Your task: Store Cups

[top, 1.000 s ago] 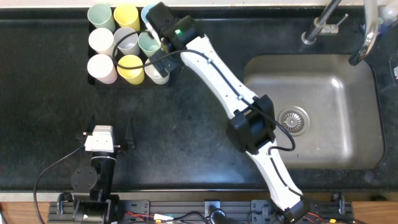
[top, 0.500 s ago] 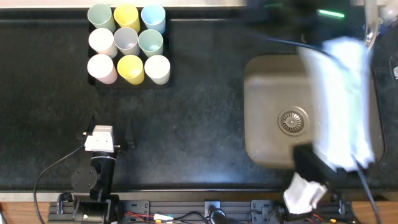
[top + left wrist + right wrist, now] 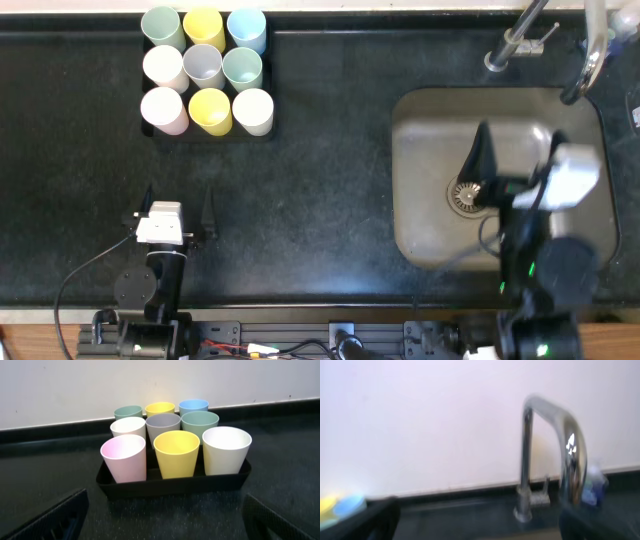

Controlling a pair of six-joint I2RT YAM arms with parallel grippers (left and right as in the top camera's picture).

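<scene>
Several pastel cups (image 3: 204, 65) stand upright, mouths up, in three rows on a black tray (image 3: 205, 138) at the back left of the dark worktop. The left wrist view faces the same cups (image 3: 163, 425) and tray (image 3: 170, 485) from the front. My left gripper (image 3: 178, 195) is held open above the worktop well in front of the tray, holding nothing. My right gripper (image 3: 518, 140) is open and bare above the sink at the right, far from the cups. In its own view its fingers (image 3: 370, 520) stand wide apart.
A steel sink (image 3: 430, 120) with a drain (image 3: 470, 195) takes up the right side. A chrome faucet (image 3: 520, 35) rises at its back edge, and the faucet (image 3: 527, 460) stands straight ahead of the right gripper. A white wall runs behind the worktop.
The right arm has pulled away from the tray's back right corner, swung fast to the right and now sits folded over the sink. The light blue corner cup is uncovered. The left arm stayed put.
</scene>
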